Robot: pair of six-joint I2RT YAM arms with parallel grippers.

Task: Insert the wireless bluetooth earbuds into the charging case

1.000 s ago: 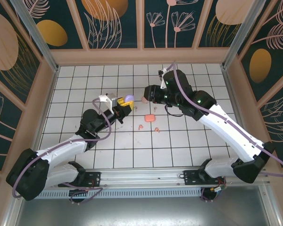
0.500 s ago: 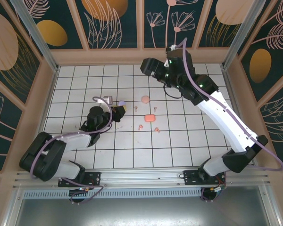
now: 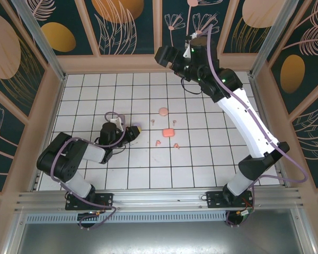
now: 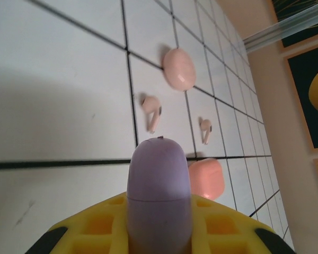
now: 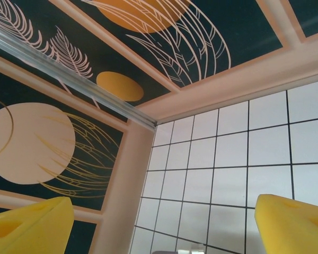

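Lilac case, one, pinched in my left gripper. My right gripper, jaws spread, has risen from the tiles. Two pink earbuds lie between pink case and coral case; two coral earbuds lie nearer.

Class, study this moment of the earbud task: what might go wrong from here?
1. The left gripper clamps the lilac case, which looks closed; no bud fits until its lid opens.
2. The pink buds are tiny and lie loose; the open right gripper might flick one away.
3. The coral case sits close by them: a colour mix-up is possible.
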